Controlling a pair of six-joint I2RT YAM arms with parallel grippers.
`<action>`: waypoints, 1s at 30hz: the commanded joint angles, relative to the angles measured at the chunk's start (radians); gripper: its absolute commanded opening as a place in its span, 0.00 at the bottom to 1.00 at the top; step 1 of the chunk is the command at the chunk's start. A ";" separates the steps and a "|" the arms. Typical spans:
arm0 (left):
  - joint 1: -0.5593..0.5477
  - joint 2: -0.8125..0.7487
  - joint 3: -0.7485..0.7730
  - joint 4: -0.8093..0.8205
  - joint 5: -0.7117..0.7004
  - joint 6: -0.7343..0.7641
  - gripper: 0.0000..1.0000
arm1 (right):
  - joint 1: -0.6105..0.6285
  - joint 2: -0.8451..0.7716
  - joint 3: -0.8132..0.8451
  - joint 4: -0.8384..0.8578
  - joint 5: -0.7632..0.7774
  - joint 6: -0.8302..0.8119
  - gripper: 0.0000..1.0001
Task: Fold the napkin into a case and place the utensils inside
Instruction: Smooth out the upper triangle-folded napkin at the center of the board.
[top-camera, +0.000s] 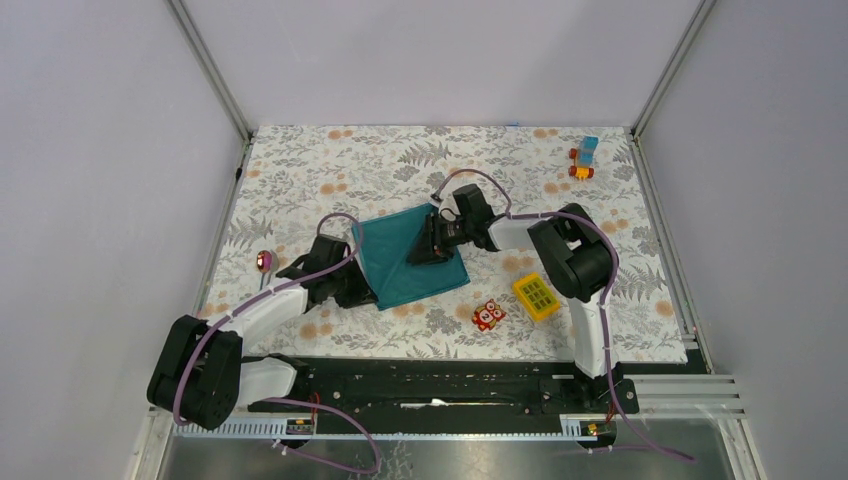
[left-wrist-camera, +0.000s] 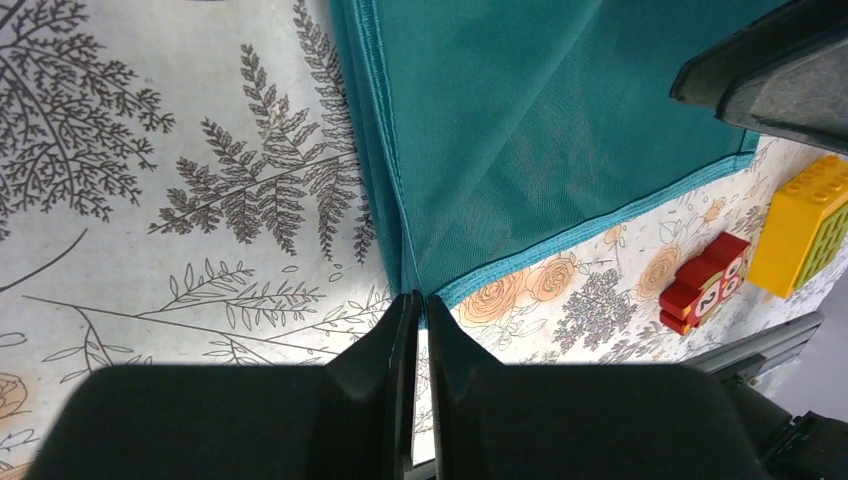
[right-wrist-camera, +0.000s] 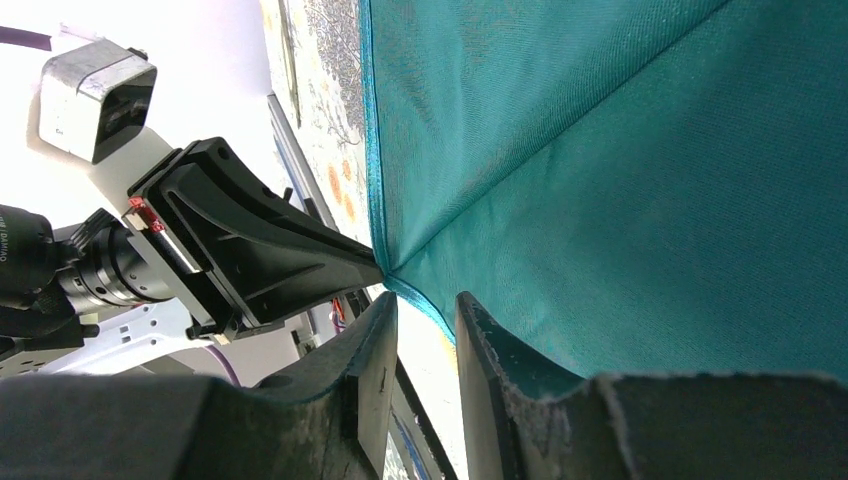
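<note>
The plain teal-green fabric napkin (top-camera: 400, 265) lies mid-bench, its near-left corner pinched by the left gripper (left-wrist-camera: 418, 310). Over its middle is the right gripper (right-wrist-camera: 425, 305); whether that is clamped cannot be told.

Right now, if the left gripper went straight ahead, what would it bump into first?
The napkin. The left gripper pinches its corner, so straight ahead lies more teal cloth. The right gripper sits further along, probably off to one side; depth is unclear.
</note>
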 joint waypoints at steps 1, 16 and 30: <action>-0.013 0.000 0.003 0.061 0.009 0.003 0.10 | 0.020 0.007 -0.008 0.042 0.002 0.007 0.34; -0.034 -0.068 -0.118 0.147 0.050 -0.058 0.02 | 0.029 0.017 -0.006 0.054 0.002 0.022 0.33; -0.034 -0.208 -0.030 -0.033 -0.003 -0.069 0.29 | 0.044 0.011 0.059 0.002 0.008 0.004 0.33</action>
